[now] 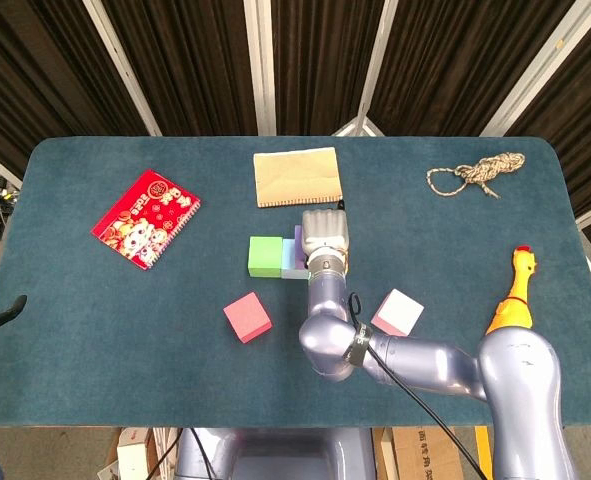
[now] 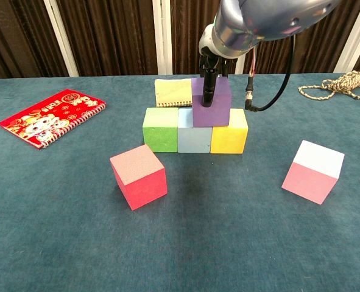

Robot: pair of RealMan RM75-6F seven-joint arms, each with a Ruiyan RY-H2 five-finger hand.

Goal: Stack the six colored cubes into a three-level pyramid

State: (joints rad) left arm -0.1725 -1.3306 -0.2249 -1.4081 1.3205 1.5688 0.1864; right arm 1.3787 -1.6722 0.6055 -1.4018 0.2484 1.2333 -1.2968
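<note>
A green cube [image 2: 161, 129], a light blue cube [image 2: 194, 140] and a yellow cube [image 2: 229, 137] stand in a row. A purple cube [image 2: 219, 109] sits on top, over the blue-yellow seam. My right hand [image 1: 325, 237] holds it from above, one dark finger [image 2: 208, 90] lying down its front face. In the head view the hand hides most of the purple and yellow cubes. A red cube [image 2: 138, 176] lies in front of the row on the left, a pink cube with a white top [image 2: 313, 171] on the right. A dark tip of my left hand [image 1: 11, 304] shows at the table's left edge.
A red spiral notebook [image 1: 145, 218] lies at the back left. A tan notebook [image 1: 296, 176] sits just behind the row. A coil of rope [image 1: 475, 173] is at the back right, and a yellow rubber chicken [image 1: 512, 290] lies by the right edge.
</note>
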